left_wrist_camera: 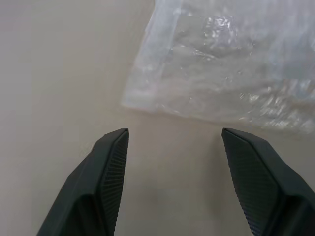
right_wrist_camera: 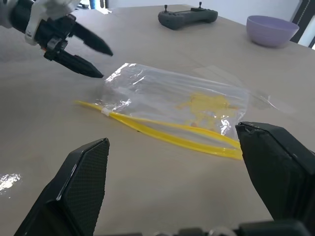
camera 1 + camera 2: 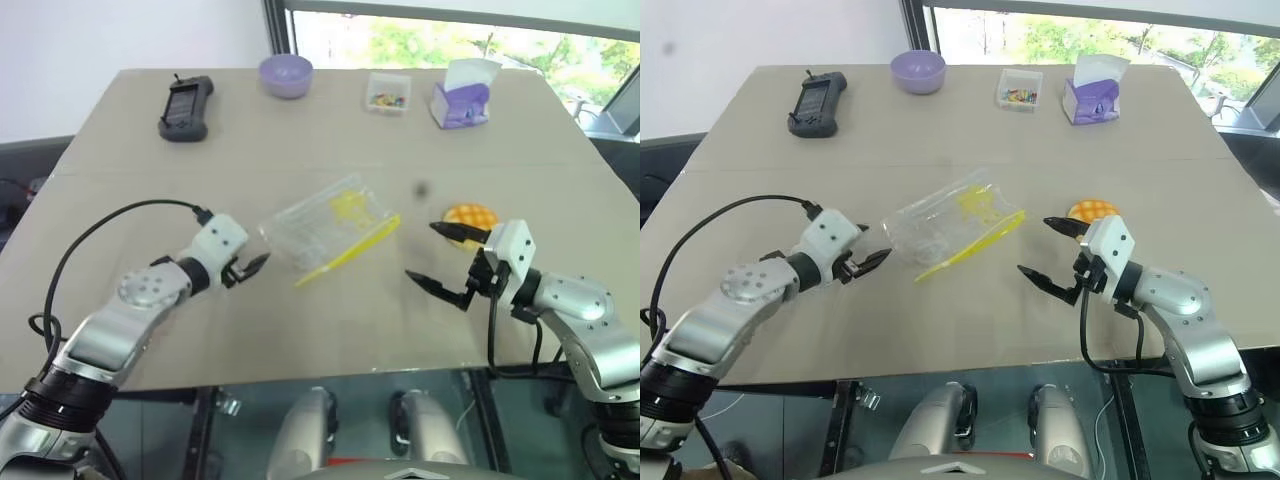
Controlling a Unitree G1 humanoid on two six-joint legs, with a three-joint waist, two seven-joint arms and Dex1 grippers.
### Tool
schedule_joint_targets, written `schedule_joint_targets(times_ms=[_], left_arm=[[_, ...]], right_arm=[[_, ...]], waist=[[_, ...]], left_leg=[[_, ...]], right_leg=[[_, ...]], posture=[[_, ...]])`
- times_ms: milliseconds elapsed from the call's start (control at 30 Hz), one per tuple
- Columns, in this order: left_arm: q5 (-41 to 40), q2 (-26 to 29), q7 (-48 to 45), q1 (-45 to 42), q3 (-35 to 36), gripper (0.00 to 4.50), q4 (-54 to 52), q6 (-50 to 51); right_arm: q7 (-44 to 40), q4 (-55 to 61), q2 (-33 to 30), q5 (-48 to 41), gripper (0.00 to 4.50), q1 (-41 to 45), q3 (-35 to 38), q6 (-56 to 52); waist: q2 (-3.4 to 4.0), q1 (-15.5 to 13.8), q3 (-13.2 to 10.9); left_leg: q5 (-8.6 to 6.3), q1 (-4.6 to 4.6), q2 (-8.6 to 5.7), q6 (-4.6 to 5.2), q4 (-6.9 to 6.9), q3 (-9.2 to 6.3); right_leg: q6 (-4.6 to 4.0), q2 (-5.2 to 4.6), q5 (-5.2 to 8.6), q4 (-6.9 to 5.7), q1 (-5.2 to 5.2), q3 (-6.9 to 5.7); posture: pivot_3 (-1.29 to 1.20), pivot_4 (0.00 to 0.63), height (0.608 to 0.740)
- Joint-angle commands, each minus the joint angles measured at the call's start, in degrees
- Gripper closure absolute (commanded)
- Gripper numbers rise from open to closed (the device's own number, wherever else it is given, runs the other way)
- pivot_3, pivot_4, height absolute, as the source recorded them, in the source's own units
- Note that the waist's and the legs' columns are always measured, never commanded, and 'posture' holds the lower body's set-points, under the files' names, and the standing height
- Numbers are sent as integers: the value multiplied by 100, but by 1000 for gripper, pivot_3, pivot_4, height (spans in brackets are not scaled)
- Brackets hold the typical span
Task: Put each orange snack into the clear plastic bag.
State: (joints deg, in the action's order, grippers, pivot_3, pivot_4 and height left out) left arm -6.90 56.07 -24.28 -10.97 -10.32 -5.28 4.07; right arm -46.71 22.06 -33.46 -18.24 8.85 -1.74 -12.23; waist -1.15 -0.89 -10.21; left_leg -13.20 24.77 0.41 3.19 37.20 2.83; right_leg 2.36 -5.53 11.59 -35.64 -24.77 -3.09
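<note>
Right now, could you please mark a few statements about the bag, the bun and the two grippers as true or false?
1. The orange snack is inside the clear plastic bag. False: it lies on the table beside the bag, on the right gripper's side.
2. The right gripper is open and empty. True.
3. The left gripper is shut on the bag. False: its fingers are apart, just short of the bag's edge.
4. The bag lies between the two grippers. True.
5. The purple bowl stands at the far side of the table. True.

No legible text, yellow print on clear plastic bag [image 3: 330, 232] unreadable
</note>
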Motion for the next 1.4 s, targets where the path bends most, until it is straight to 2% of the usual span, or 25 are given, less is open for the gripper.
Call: schedule_joint_targets(times_ms=[33, 300, 500, 567, 600, 633, 733, 800, 900, 1000, 1033, 1100, 1267, 1400], left_arm=[[1389, 189, 221, -77, -33, 1291, 426, -1841], [3468, 391, 832, -445, -201, 1291, 1619, -4282], [3702, 386, 832, -581, -156, 1291, 2151, -4971], [3397, 324, 630, -607, -132, 1291, 2205, -5014], [3038, 267, 371, -589, -119, 1291, 2198, -4882], [2183, 109, -126, -471, -20, 1291, 2003, -4268], [-1018, -259, -1504, -60, 472, 1291, 767, -1133], [-2991, -35, -1786, 198, 785, 1291, -61, 1074], [-4839, 314, -1345, 42, 1215, 1291, -365, 3965], [-6608, 13, -156, -441, 1858, 1291, 99, 5668], [-7299, -117, 422, -605, 1984, 1291, 453, 6099], [-8129, -267, 1274, -764, 2146, 1291, 825, 6612], [-10143, -477, 3543, -884, 1986, 1291, 1304, 6530], [-10610, -713, 4473, -1030, 1851, 1291, 1386, 6314]], right_arm=[[-9, 78, 2, -2, 0, 3, 33, 138], [1, 89, 36, 8, 0, 21, -1, 135], [57, 182, 71, 33, 0, 7, -34, 76], [83, 216, 76, 36, 0, -4, -45, 54], [98, 231, 78, 35, 0, -8, -51, 44], [112, 247, 78, 33, 0, -17, -53, 37], [138, 278, 73, 29, 0, -44, -49, 27], [143, 291, 65, 29, 0, -66, -38, 30], [147, 309, 50, 26, 0, -89, -36, 30], [144, 358, 38, -3, 0, -113, -30, 4], [141, 378, 33, -15, 0, -120, -32, -13], [142, 429, 24, -33, 0, -141, -35, -45], [190, 601, 23, -77, 0, -143, -55, -237], [273, 768, 46, -84, 0, -158, -77, -402]], waist=[[0, -5, 0], [1, -1, 0], [0, 4, 1], [0, 5, 1], [0, 5, 1], [1, 8, 1], [3, 18, 2], [1, 16, 2], [1, 48, 0], [2, 16, -2], [4, 9, -3], [1, 15, -2], [-5, 16, -1], [-4, -8, -1]], left_leg=[[-2, 0, 1, 2, 0, -1], [6, 2, 0, 22, 1, -3], [12, 0, 0, 34, 8, 1], [12, -1, 2, 35, 15, 1], [12, -2, 2, 35, 16, 2], [12, -2, 4, 35, 18, 2], [12, -2, 11, 35, 28, 3], [12, -1, 16, 35, 36, 0], [13, -6, 28, 34, 50, -6], [13, -7, 29, 34, 78, -12], [12, -5, 30, 35, 94, -18], [12, -13, 28, 35, 114, -21], [12, -33, 28, 34, 126, -22], [14, -32, 30, 26, 123, -24]], right_leg=[[0, -3, -1, 0, 0, 0], [2, -6, -3, -2, 0, -9], [26, 28, -15, -13, 2, -8], [27, 32, -15, -20, 3, -8], [27, 33, -15, -22, 3, -8], [27, 35, -15, -23, 3, -8], [28, 40, -14, -31, 4, -5], [29, 42, -14, -33, 6, -7], [46, 56, -3, -47, 8, -6], [53, 61, 2, -76, 9, -7], [54, 61, 3, -88, 10, -8], [54, 61, 3, -96, 27, -9], [41, 47, 7, -115, 38, -1], [5, 34, 0, -115, 38, 0]], posture=[[0, 150, 740], [0, 150, 740], [0, 150, 740], [0, 150, 740], [0, 150, 740], [0, 150, 740], [0, 150, 740], [0, 150, 740], [0, 150, 740], [0, 150, 740], [0, 150, 740], [0, 150, 740], [0, 150, 740], [0, 150, 740]])
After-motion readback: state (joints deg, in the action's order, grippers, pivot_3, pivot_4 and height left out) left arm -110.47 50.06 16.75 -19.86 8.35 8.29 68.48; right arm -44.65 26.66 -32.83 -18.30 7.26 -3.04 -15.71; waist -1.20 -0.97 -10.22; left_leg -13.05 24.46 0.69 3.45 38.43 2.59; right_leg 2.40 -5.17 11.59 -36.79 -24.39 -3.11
